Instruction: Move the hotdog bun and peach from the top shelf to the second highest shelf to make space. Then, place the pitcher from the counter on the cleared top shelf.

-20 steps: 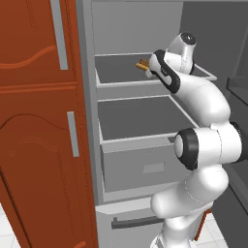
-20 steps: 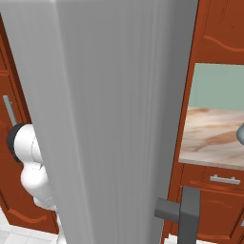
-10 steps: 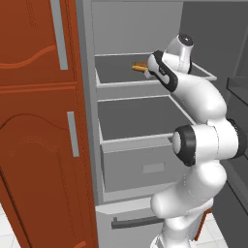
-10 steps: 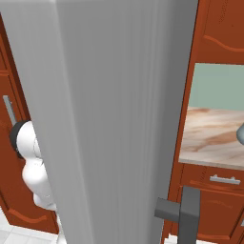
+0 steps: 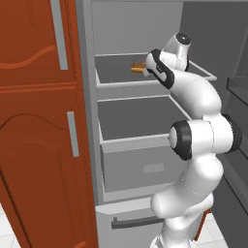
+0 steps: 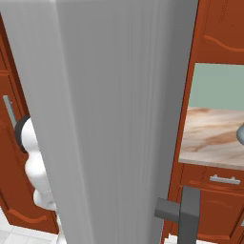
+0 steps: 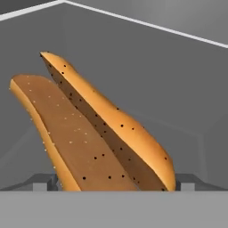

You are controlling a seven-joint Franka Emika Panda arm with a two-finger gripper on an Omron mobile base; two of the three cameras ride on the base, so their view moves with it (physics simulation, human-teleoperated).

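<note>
In the hand view the hotdog bun point(image 7: 102, 133) looms close, a tan-orange split roll with a brown inner face, slanting up to the left. My gripper point(image 7: 115, 182) is open, and its two dark fingertips point(image 7: 44, 181) stand on either side of the bun's near end without pinching it. From the left base view, the bun point(image 5: 138, 68) lies on the top shelf point(image 5: 126, 83) of the open fridge, just left of my hand. The peach is hidden. At the right edge of the right base view, the pitcher point(image 6: 239, 136) partly shows on the counter point(image 6: 209, 138).
The second highest shelf point(image 5: 135, 114) lies bare under the top one, with a drawer point(image 5: 140, 164) below it. The open grey fridge door point(image 6: 119, 119) blocks most of the right base view. Red-brown cupboard doors point(image 5: 38, 121) stand left of the fridge.
My hand has crept a little further into the top shelf toward the bun. The gripper has stayed open and the bun has shifted a little to the left.
</note>
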